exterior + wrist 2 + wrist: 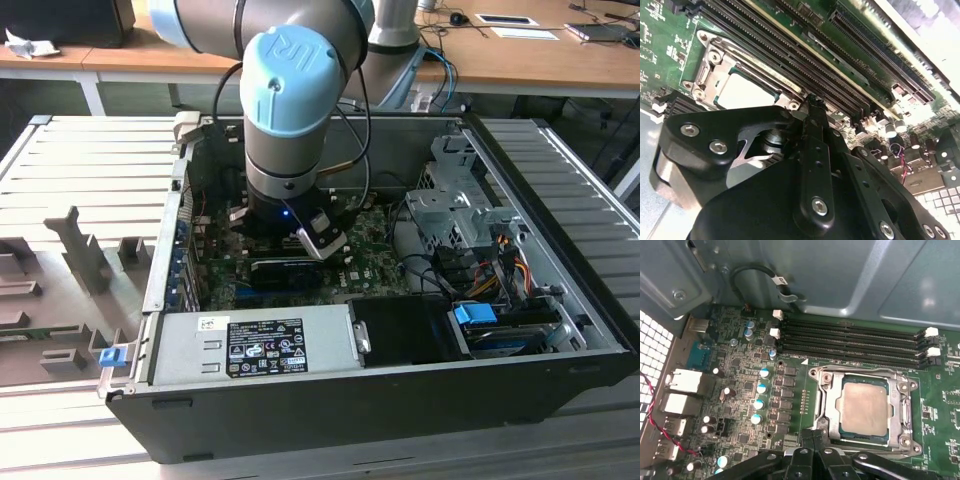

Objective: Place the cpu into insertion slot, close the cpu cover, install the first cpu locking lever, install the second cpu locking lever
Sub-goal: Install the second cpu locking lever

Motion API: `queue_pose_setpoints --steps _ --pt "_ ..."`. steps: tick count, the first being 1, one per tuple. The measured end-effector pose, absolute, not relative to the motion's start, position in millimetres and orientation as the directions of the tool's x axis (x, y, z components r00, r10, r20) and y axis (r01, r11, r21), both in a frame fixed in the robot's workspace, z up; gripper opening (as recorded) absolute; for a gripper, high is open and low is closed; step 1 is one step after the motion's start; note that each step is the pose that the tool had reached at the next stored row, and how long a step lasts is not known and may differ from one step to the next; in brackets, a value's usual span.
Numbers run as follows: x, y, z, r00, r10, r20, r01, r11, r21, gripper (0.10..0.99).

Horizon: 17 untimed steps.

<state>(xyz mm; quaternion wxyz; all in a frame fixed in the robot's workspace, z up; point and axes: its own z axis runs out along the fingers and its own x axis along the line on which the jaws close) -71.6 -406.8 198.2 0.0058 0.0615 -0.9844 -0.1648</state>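
Now silver-grey square cpu (863, 407) sits in dark-framed insertion slot (822, 412) w/ thin metal cpu cover (905, 412) down; black fingers (812, 436) clenched, empty, at slot's edge.

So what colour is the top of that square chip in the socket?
Pale silver-grey metal; the cpu shows best in the first wrist view.

cpu (864, 407) in insertion slot (826, 405), cpu cover (905, 412) over it, memory slots (850, 337) just beside
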Motion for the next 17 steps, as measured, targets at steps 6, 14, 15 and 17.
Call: queue_pose_setpoints --steps 6,14,15,17 --pt "-72.6 -406.8 191.7 -0.992 -0.123 -0.011 -0.120 0.930 0.346 0.106" --pt "-73.1 -406.8 208.9 -0.992 -0.123 -0.012 -0.120 0.929 0.351 0.106" --pt "-73.1 -406.8 211.8 -0.992 -0.123 -0.012 -0.120 0.929 0.351 0.106" --pt "-73.1 -406.8 216.1 -0.992 -0.123 -0.012 -0.120 0.929 0.351 0.106"
